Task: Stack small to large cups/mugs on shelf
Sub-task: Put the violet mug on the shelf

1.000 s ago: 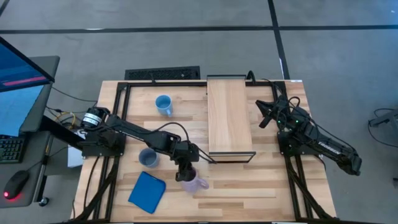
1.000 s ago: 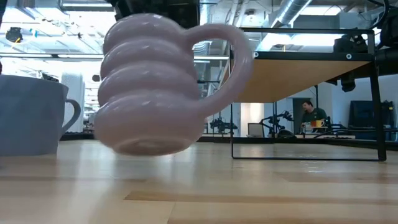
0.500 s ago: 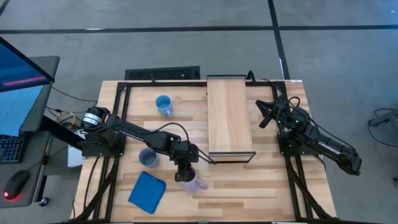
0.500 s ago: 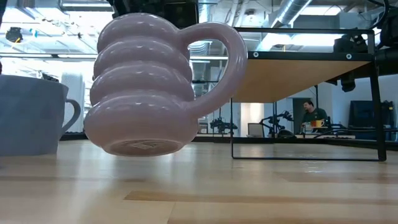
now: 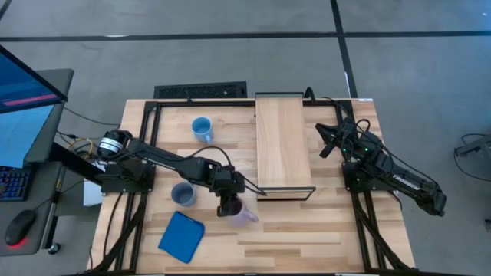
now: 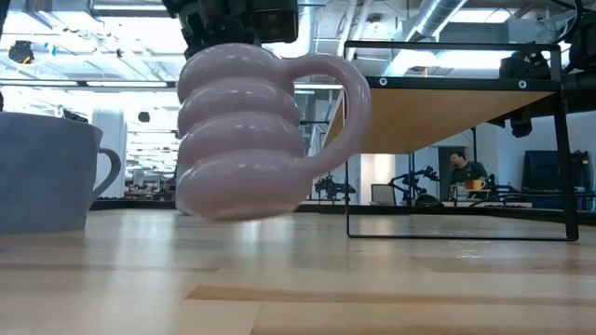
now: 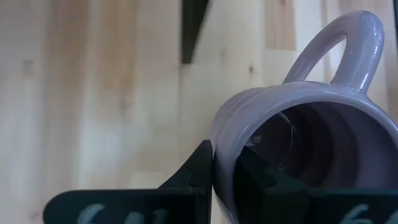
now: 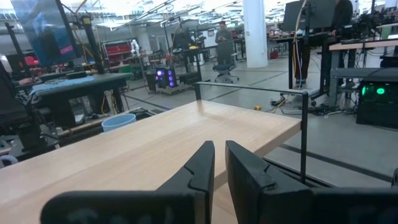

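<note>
My left gripper (image 5: 227, 205) is shut on the pale purple ribbed mug (image 6: 247, 130), near the front left corner of the shelf (image 5: 284, 142). The mug's handle (image 6: 346, 102) points toward the shelf. The grey-blue mug (image 5: 182, 193) stands upright on the table to the left of it. The light blue mug (image 5: 202, 129) stands at the far left. My right gripper (image 5: 328, 142) waits right of the shelf, fingers slightly open and empty, level with the shelf top (image 8: 186, 134). My left gripper holds the purple mug by its rim (image 7: 219, 140), on the side away from the handle. One finger (image 7: 252, 171) is inside the mug and one (image 7: 200, 165) is outside. The fingers come from above, pointing down. The mug hangs below them, nearly upright, its base just above the tabletop.
A flat blue square pad (image 5: 182, 235) lies near the front left. The shelf board stands on a thin dark frame (image 6: 349, 149) with open room beneath it. Dark rails run along the table's left and right sides.
My left gripper has carried the purple mug toward the table's far edge, away from the low camera and closer to the shelf's front corner. The mug was tilted with its base showing and now hangs nearly upright.
</note>
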### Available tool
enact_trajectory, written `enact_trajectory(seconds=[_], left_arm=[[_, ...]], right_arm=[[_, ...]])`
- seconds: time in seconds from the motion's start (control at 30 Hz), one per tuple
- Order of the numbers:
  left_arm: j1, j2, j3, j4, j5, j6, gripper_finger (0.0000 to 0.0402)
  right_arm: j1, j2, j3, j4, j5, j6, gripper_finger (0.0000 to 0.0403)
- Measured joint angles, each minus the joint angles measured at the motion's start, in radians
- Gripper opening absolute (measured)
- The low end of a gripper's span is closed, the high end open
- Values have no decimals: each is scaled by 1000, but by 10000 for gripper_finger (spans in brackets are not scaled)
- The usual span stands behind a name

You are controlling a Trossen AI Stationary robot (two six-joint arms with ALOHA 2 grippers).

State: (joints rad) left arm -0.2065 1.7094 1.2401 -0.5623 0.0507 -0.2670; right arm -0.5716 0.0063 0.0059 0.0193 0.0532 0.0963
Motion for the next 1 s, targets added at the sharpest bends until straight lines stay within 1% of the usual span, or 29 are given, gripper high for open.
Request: enact_trajectory(seconds=[0.27, 0.4, 0.63, 0.7, 0.77, 0.9, 1.0], left_arm=[[39, -114, 1, -150, -70, 24, 19], [78, -194, 1, -159, -116, 52, 19], [186, -333, 15, -158, -146, 63, 19], [224, -351, 44, -157, -179, 51, 19], [268, -351, 91, -160, -191, 46, 19], [351, -325, 204, -163, -166, 154, 19], [413, -280, 314, -221, -152, 208, 19]], right_arm=[[0, 0, 0, 0, 0, 0, 64], [0, 0, 0, 0, 0, 0, 64], [0, 0, 0, 0, 0, 0, 64], [0, 0, 0, 1, 1, 0, 64], [0, 0, 0, 1, 1, 0, 64], [0, 0, 0, 2, 1, 0, 64], [0, 0, 0, 1, 1, 0, 64]])
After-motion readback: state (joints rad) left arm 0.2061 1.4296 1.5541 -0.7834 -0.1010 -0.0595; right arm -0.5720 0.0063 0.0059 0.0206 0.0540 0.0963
